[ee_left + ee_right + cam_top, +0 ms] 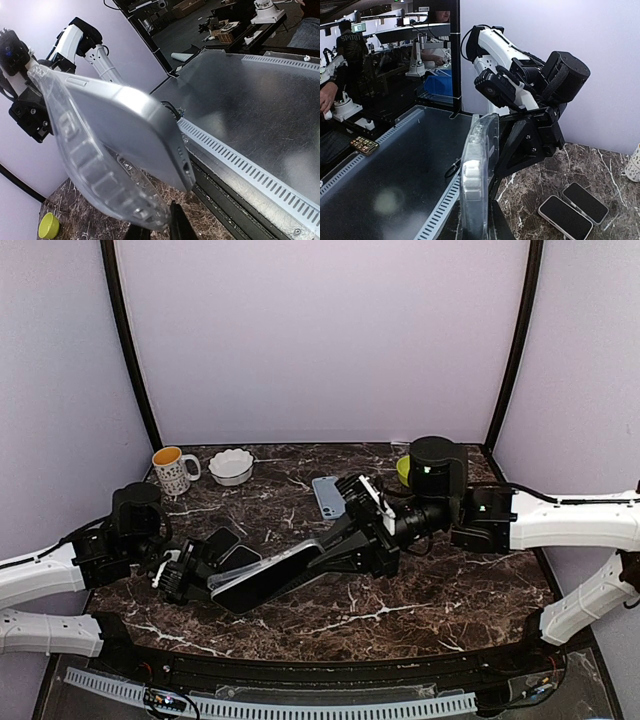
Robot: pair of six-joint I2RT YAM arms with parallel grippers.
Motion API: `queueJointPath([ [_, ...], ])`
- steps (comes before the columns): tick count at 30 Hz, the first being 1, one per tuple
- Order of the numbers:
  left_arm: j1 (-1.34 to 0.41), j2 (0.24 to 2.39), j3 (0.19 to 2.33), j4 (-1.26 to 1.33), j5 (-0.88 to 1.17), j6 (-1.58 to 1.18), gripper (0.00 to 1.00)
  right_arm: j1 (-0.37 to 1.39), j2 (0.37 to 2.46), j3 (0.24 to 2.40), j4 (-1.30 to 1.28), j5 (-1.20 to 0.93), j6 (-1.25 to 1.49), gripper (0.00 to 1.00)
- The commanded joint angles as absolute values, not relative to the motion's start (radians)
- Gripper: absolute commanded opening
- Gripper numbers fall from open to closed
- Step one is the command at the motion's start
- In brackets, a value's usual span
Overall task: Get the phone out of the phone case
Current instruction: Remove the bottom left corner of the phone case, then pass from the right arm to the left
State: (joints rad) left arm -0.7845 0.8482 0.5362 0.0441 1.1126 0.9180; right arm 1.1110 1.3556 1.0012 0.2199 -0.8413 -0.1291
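Looking from above, the phone in its clear case is held off the table between both claws, its long axis running from near left to far right. The left claw is clamped nearly shut on the near-left end, the right claw on the far-right end. From the left wrist, the case's near corner is seen peeled away from the phone, just beside the fingers. From the right wrist, the pair is seen edge-on; which layer is pinched cannot be told.
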Motion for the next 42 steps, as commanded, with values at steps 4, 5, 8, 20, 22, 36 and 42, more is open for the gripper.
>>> queueJointPath([
  [4, -0.796, 0.845, 0.545, 0.084, 1.039, 0.951, 0.15, 1.120, 1.368, 1.042, 0.145, -0.795, -0.251, 0.00],
  [5, -0.796, 0.844, 0.545, 0.085, 1.033, 0.951, 0.18, 1.119, 1.362, 1.043, 0.138, -0.785, -0.260, 0.00],
  [8, -0.796, 0.832, 0.536, 0.086, 0.984, 0.958, 0.32, 1.113, 1.342, 1.047, 0.111, -0.754, -0.288, 0.00],
  [20, -0.789, 0.806, 0.519, 0.058, 0.707, 1.023, 0.69, 1.077, 1.175, 1.047, -0.110, -0.565, -0.424, 0.00],
  [22, -0.783, 0.800, 0.513, 0.065, 0.664, 1.031, 0.70, 1.075, 1.139, 1.033, -0.122, -0.512, -0.435, 0.00],
  [36, -0.722, 0.823, 0.510, 0.160, 0.661, 0.934, 0.54, 1.074, 1.029, 0.810, 0.273, -0.130, -0.570, 0.00],
  [42, -0.721, 0.828, 0.507, 0.223, 0.724, 0.866, 0.52, 1.074, 1.044, 0.724, 0.473, -0.177, -0.630, 0.00],
])
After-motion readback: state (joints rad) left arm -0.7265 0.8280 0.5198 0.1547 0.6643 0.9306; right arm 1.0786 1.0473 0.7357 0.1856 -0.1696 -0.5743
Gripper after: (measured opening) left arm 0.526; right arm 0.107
